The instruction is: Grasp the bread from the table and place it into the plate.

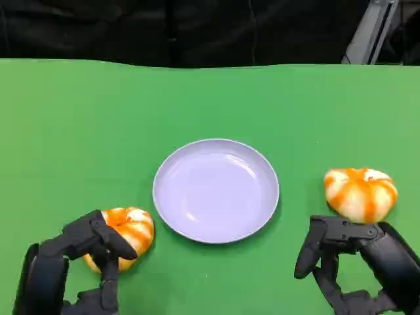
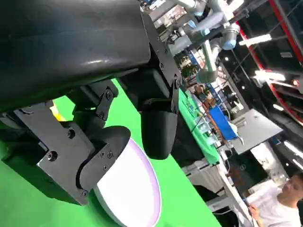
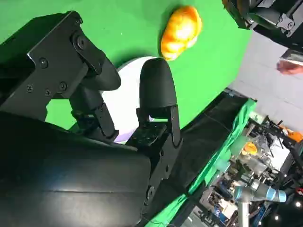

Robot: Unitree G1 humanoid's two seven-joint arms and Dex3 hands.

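Head view: left robot hand (image 1: 92, 252) curls onto a bread (image 1: 128, 232) left of the plate (image 1: 216, 190); right robot hand (image 1: 348, 259), holding nothing, sits just below another bread (image 1: 360, 192). Right wrist view: fingers (image 3: 158, 92) apart.

A green worktop (image 1: 210, 98) ends at a dark backdrop (image 1: 164, 29). Beyond the worktop, the left wrist view shows a workshop with bright strip lights (image 2: 265, 75) overhead and a person (image 2: 279, 201) beside a pale bench
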